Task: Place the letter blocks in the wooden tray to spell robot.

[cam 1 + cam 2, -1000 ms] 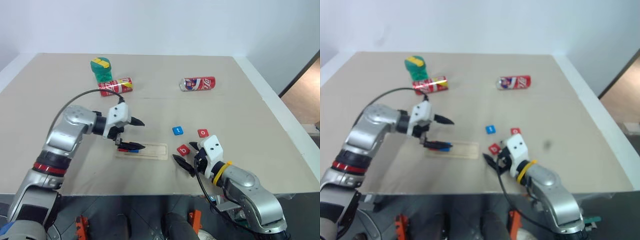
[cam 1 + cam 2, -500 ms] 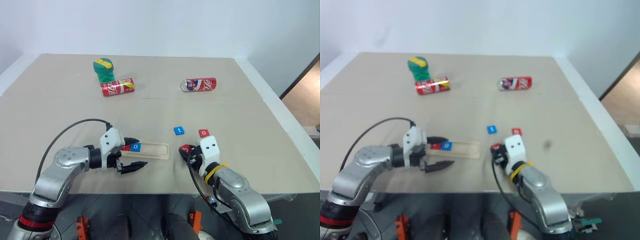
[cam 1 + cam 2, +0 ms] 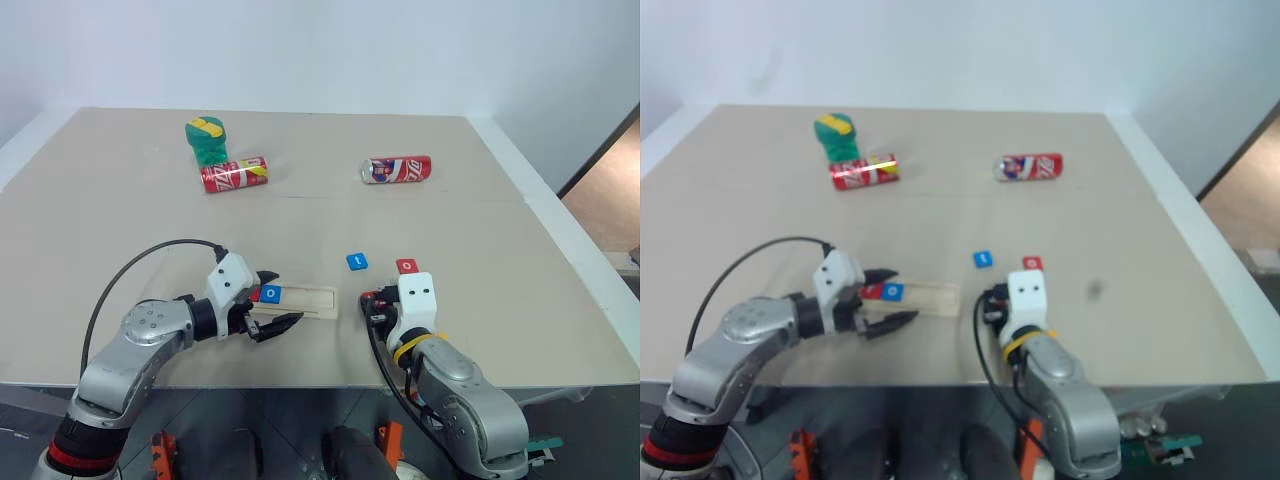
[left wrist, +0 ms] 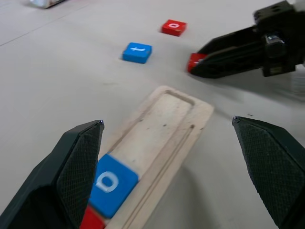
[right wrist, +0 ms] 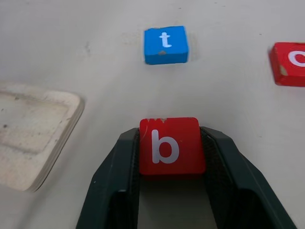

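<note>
I see the table (image 3: 470, 200) carrying the wooden tray (image 3: 300, 301) near its front edge, a red tile (image 4: 90, 221) and the blue o tile (image 3: 271, 294) at its left end. My left gripper (image 3: 272, 303) hangs wide open over that end. My right gripper (image 5: 171, 157), right of the tray, clamps the red b tile (image 5: 170, 145). Farther off lie the blue t tile (image 3: 356, 261) and the red o tile (image 3: 407, 266).

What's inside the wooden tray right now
At one end of the wooden tray sit a blue block with a white o and a red block beside it, partly covered by the left gripper, so its letter cannot be read. The remaining slot is bare.
</note>
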### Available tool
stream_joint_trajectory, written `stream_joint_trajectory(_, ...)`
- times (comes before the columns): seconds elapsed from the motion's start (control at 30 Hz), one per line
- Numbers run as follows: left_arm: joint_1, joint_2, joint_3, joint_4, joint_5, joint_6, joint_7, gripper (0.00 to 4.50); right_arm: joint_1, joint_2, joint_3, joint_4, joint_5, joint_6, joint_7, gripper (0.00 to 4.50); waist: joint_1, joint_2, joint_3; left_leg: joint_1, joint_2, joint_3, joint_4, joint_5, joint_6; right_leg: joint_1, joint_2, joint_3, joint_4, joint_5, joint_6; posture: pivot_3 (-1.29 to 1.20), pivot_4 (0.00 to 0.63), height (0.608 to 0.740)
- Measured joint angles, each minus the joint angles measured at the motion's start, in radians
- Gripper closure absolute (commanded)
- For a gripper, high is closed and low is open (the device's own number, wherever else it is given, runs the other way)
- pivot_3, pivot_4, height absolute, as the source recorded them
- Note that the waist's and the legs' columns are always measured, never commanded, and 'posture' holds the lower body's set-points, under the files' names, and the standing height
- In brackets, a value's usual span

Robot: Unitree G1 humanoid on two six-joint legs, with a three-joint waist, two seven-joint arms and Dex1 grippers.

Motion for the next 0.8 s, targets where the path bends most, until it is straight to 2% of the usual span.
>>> stream_joint_trajectory(0.1,-0.007,0.023,-0.013,0.001,0.000,-0.045,-0.044,0.00,-0.046,-0.088,-0.048,-0.025,0.051,0.029,0.075,0.49,0.000,0.000,0.000,0.000,0.000,0.001,0.000,0.000,0.000,0.000,0.000,0.001,0.000,0.000,0.000,0.00,0.150,0.740)
stream_joint_trajectory(0.17,-0.009,0.041,-0.027,0.003,0.000,-0.079,-0.081,0.00,-0.096,-0.181,-0.112,-0.036,0.113,0.049,0.169,0.04,0.000,0.000,0.000,0.000,-0.001,0.002,0.000,0.000,0.000,0.000,0.000,0.001,-0.001,0.000,0.000,0.00,0.150,0.740)
stream_joint_trajectory(0.27,-0.014,0.067,-0.042,0.020,0.000,-0.129,-0.143,0.00,-0.165,-0.357,-0.186,-0.003,0.230,0.054,0.371,0.04,0.000,0.000,0.001,0.000,-0.001,0.001,-0.001,0.000,0.000,0.000,0.000,0.000,-0.002,0.000,-0.001,0.00,0.150,0.740)
stream_joint_trajectory(0.37,-0.030,0.084,-0.060,0.050,-0.005,-0.164,-0.212,0.00,-0.229,-0.534,-0.178,0.133,0.292,-0.041,0.631,0.04,0.000,0.001,0.001,0.001,-0.001,0.002,-0.002,0.000,0.000,0.000,0.000,0.000,-0.002,-0.001,-0.001,0.00,0.150,0.740)
stream_joint_trajectory(0.47,-0.050,0.094,-0.082,0.085,-0.018,-0.174,-0.273,0.00,-0.325,-0.670,-0.051,0.357,0.249,-0.328,0.963,0.04,-0.005,0.001,0.001,0.002,0.000,0.002,-0.002,-0.001,0.001,0.000,0.002,0.000,-0.002,-0.001,-0.002,0.00,0.150,0.740)
stream_joint_trajectory(0.57,-0.072,0.095,-0.097,0.111,-0.013,-0.193,-0.288,0.00,-0.443,-0.673,0.098,0.649,0.147,-0.657,1.221,0.04,-0.010,0.000,0.002,0.003,0.000,0.002,-0.002,-0.001,0.001,0.001,0.003,0.000,-0.002,0.001,0.002,0.00,0.150,0.740)
stream_joint_trajectory(0.67,-0.076,0.080,-0.104,0.116,-0.005,-0.200,-0.272,0.00,-0.530,-0.619,0.181,0.908,0.056,-0.890,1.325,0.04,-0.010,0.001,0.003,0.001,0.000,0.001,-0.002,-0.001,0.001,0.000,0.003,0.000,-0.001,0.001,0.003,0.00,0.150,0.740)
stream_joint_trajectory(0.77,-0.074,0.079,-0.104,0.116,-0.001,-0.205,-0.258,0.00,-0.559,-0.591,0.186,1.011,0.026,-0.982,1.351,0.04,-0.005,0.001,0.003,0.000,0.000,0.001,-0.003,-0.001,0.001,0.000,0.002,0.001,-0.001,0.001,0.003,0.00,0.150,0.740)
stream_joint_trajectory(0.8,-0.065,0.079,-0.103,0.114,0.001,-0.205,-0.247,0.00,-0.587,-0.569,0.187,1.084,0.010,-1.034,1.357,0.28,-0.005,0.001,0.003,0.001,0.000,0.002,-0.002,-0.002,0.001,0.000,0.002,0.002,-0.001,0.001,0.003,0.00,0.150,0.740)
